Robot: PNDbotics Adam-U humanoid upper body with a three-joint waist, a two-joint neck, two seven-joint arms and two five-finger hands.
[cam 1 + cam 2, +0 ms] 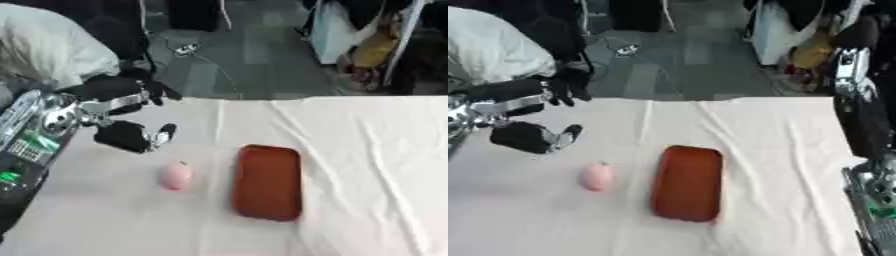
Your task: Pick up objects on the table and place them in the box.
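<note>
A small pink rounded object (176, 175) lies on the white cloth left of centre. Just to its right sits a reddish-brown, shallow rectangular box (268, 182), with nothing in it. My left hand (128, 136) hovers above and to the left of the pink object, apart from it. Its fingers (154, 93) spread away from the thumb, and it holds nothing. My right arm (863, 120) stands upright along the table's right edge, seen only in the right eye view. Its dark hand (857, 33) is raised far from both objects.
The white, creased tablecloth (367, 150) covers the table; its far edge runs across the middle of the view. Beyond it are grey floor, cables and bags. A white-clad person (44, 45) is at the far left.
</note>
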